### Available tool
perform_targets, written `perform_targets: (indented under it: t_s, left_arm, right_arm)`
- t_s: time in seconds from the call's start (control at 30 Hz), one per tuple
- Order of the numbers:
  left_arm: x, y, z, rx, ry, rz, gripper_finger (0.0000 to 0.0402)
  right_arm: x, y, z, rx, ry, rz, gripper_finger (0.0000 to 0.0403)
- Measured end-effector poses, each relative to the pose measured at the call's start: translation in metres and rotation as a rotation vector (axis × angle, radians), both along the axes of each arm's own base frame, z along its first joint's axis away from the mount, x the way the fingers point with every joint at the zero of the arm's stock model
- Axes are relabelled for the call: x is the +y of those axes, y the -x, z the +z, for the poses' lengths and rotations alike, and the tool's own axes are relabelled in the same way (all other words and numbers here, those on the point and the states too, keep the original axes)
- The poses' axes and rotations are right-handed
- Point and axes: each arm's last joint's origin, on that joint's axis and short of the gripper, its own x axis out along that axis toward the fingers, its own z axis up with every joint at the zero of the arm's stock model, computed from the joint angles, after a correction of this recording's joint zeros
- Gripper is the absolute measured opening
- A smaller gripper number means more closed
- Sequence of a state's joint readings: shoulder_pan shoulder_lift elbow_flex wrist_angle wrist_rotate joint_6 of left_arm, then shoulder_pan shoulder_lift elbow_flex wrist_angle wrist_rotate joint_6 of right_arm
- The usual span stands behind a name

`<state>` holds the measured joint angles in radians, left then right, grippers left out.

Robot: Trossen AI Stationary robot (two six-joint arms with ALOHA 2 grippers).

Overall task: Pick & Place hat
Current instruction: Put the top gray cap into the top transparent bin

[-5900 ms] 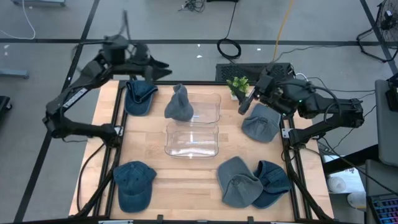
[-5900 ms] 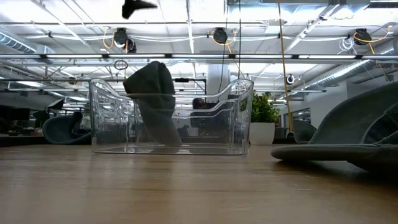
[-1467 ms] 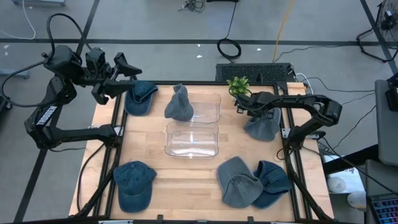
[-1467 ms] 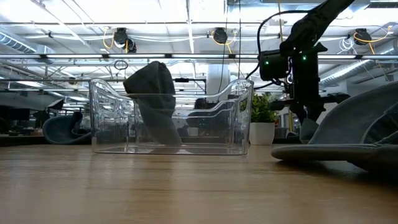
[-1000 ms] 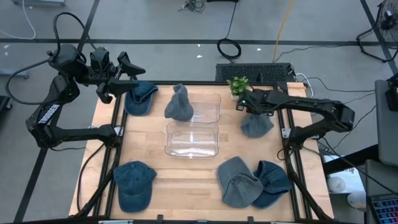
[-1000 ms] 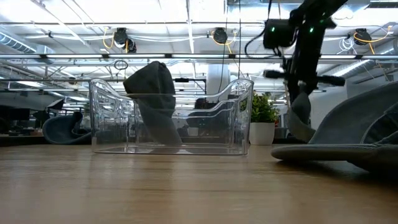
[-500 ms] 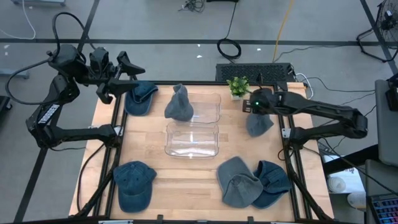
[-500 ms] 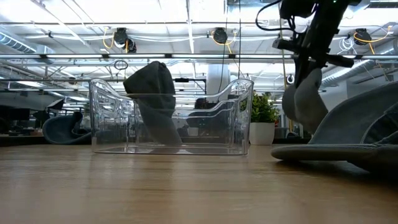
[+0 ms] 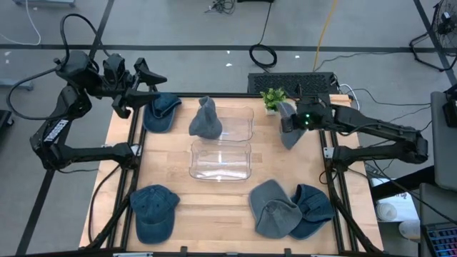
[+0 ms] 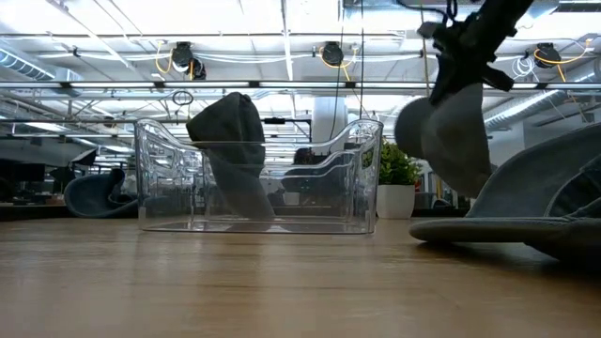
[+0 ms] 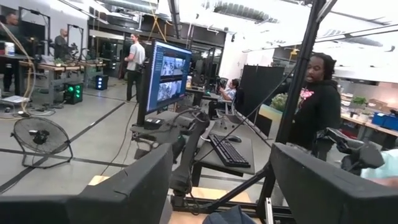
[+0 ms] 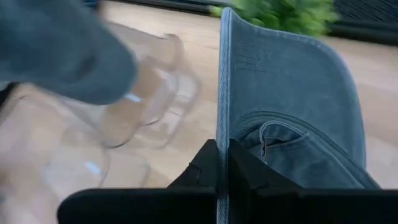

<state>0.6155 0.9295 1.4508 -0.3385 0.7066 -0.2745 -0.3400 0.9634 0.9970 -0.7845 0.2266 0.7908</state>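
Light wooden table (image 9: 228, 207) framed in black rails, spread with hats. At its middle, two clear plastic bins (image 9: 221, 160) set one behind the other, far one (image 9: 239, 123) with a grey cap (image 9: 206, 120) draped over its left wall, peak pointing up. At near right, a grey cap (image 9: 273, 209) overlapping a blue denim cap (image 9: 313, 209); at near left, another blue denim cap (image 9: 153, 211); at far left, a third blue cap (image 9: 161, 111) just beside the table edge. Small green potted plant (image 9: 272, 98) at the far edge, right of the bins.

Right gripper (image 9: 295, 121) raised above the table's far right, between plant and right rail, fingers (image 12: 211, 163) clenched on the edge of a grey-blue cap (image 9: 288, 132). Cap hanging below the gripper, clear of the tabletop, brim toward the plant; in the low view, dangling cap (image 10: 443, 137) right of the bins and above the near-right hats.

Left gripper (image 9: 146, 78) held high beyond the table's far-left corner, fingers (image 11: 134, 186) spread apart, grasping nothing. People and desks visible in the room beyond.
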Motion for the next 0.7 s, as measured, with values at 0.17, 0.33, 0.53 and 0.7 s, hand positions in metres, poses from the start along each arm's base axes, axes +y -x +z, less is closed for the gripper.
perform_targets:
  t_s: [0.17,0.33,0.53,0.7]
  left_arm:
    - [0.000,0.000,0.000,0.002,0.017,-0.001,0.0277]
    - [0.000,0.000,0.000,0.006,0.065,-0.004,0.0289]
    - [0.002,0.000,0.000,0.001,0.081,0.041,0.0300]
    - [0.002,0.000,0.000,-0.001,0.077,0.053,0.0303]
  right_arm:
    - [0.005,0.007,0.017,-0.113,0.085,0.148,0.0000]
    - [0.009,0.015,0.032,-0.218,0.174,0.209,0.0000]
    - [0.013,0.021,0.051,-0.388,0.259,0.295,0.0000]
    - [0.014,0.019,0.067,-0.541,0.326,0.335,0.0000]
